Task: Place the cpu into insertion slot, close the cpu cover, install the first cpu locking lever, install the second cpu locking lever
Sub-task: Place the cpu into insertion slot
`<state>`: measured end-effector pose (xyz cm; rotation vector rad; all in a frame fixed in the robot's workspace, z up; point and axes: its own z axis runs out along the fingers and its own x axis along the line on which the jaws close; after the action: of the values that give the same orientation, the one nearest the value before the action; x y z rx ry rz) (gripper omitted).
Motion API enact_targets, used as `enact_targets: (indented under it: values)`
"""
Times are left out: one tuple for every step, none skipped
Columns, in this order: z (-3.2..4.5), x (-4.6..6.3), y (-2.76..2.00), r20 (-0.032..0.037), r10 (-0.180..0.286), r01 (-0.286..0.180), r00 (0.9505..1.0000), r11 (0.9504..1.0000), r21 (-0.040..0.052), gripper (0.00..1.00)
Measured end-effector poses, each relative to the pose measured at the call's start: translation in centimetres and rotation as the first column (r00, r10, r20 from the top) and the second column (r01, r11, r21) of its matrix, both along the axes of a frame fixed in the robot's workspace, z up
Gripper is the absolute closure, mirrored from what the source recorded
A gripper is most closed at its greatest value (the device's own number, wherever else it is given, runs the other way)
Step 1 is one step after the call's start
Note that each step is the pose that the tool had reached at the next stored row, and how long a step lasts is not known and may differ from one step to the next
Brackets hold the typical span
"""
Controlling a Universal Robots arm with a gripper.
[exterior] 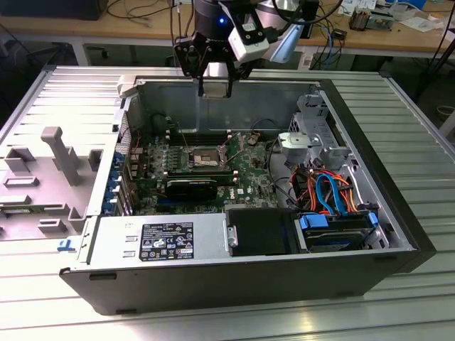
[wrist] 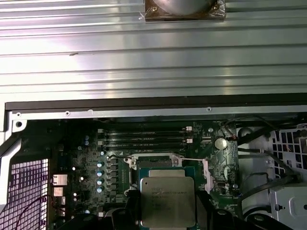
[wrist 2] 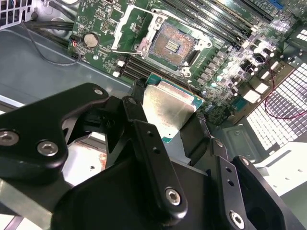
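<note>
Tool [exterior: 215,84] hangs above the open computer case [exterior: 234,280] near its far wall in the exterior view. The second wrist view adds its fingers [wrist 2: 135,108] pinching the cpu [wrist 2: 170,108] by two edges, clear of the bare insertion slot [wrist 2: 171,45], whose cpu cover [wrist 2: 123,24] seems swung open.

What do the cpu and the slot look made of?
cpu, gripped in the end effector: matte silvery-tan metal lid with a soft glare, on a thin green edge, probably circuit laminate. slot: dark centre, likely plastic, dotted with gold-looking contacts; its shiny silver rim looks like bare steel.
</note>
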<state>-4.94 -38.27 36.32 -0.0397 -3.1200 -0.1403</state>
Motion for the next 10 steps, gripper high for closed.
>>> enact_targets:
  values:
    - [-0.01,-0.01,-0.01,0.0000,0.000,0.000,1.0000,1.0000,0.0000,0.45]
    - [-0.02,-0.03,-0.02,0.0000,0.000,0.000,1.0000,1.0000,0.0000,0.45]
    - [-0.03,-0.04,-0.03,0.0000,0.000,0.000,1.0000,1.0000,0.0000,0.45]
    - [-0.03,-0.05,-0.04,0.0000,0.000,0.000,1.0000,1.0000,0.0000,0.45]
    - [-0.04,-0.07,-0.05,0.0000,0.000,0.000,1.0000,1.0000,-0.0001,0.45]
    - [-0.05,-0.08,-0.06,0.0001,0.000,0.000,1.0000,1.0000,0.0000,0.45]
    - [-0.06,-0.10,-0.07,0.0000,0.000,0.000,1.0000,1.0000,-0.0001,0.45]
    - [-0.07,-0.11,-0.09,0.0000,0.000,0.000,1.0000,1.0000,-0.0001,0.45]
    - [-0.08,-0.12,-0.11,0.0001,0.000,0.000,1.0000,1.0000,0.0000,0.45]
    - [-0.09,-0.13,-0.12,0.0000,0.000,0.000,1.0000,1.0000,-0.0001,0.45]
